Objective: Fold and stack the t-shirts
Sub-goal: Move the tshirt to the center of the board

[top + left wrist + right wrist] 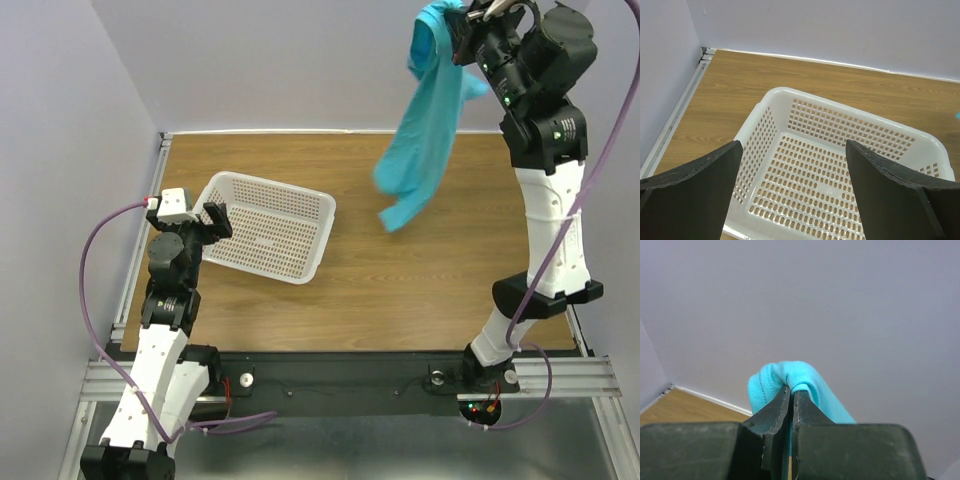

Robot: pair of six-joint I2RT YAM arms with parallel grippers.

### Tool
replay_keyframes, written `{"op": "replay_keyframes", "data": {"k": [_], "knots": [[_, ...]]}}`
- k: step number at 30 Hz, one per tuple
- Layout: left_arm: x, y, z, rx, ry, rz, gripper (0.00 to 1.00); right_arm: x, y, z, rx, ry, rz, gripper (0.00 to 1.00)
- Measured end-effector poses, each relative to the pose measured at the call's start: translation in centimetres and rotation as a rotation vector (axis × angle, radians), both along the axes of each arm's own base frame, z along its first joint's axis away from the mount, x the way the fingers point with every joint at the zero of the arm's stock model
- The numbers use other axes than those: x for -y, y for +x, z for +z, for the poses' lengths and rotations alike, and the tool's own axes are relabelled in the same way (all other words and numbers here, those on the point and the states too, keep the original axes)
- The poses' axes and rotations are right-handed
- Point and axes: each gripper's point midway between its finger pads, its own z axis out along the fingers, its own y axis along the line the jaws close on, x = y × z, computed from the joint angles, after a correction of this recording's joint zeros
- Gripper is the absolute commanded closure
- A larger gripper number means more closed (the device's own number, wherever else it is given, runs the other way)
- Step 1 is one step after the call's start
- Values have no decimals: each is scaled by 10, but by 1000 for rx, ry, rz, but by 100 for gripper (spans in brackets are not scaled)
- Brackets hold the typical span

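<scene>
A turquoise t-shirt (425, 140) is clamped in the right gripper's (791, 391) jaws; the left gripper's (792, 149) jaws are spread wide above a mesh basket (782, 91).

A white plastic mesh basket (275, 184) (850, 125) stands open side up on the wooden desk (420, 290) (740, 80), at about nine o'clock from the desk's middle and turned slightly askew to its edges. Rows of small slots pierce its floor and walls. An aluminium rail (127, 290) (680, 110) runs along the desk's nine o'clock edge. Pale lavender walls (300, 60) (840, 25) close the desk at nine and twelve o'clock.
</scene>
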Motion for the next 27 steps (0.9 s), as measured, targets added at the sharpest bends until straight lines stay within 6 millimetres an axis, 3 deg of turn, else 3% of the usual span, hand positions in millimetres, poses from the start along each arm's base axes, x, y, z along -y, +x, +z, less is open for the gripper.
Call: {"op": "replay_keyframes", "data": {"k": [7,15,23,27], "knots": [[2,1,-2,-7,-2,-13,5,5,-19,4,9,2,20,99],[5,1,-2,-6,-3,-29,5,-17,-3,-38,-103,-30,113,99],[7,1,-2,-5,-3,-36,5,-23,-1,-49,-126,-39,137,100],[8,1,-1,-5,-3,-39,5,-28,8,-79,-190,-71,153,99]]}}
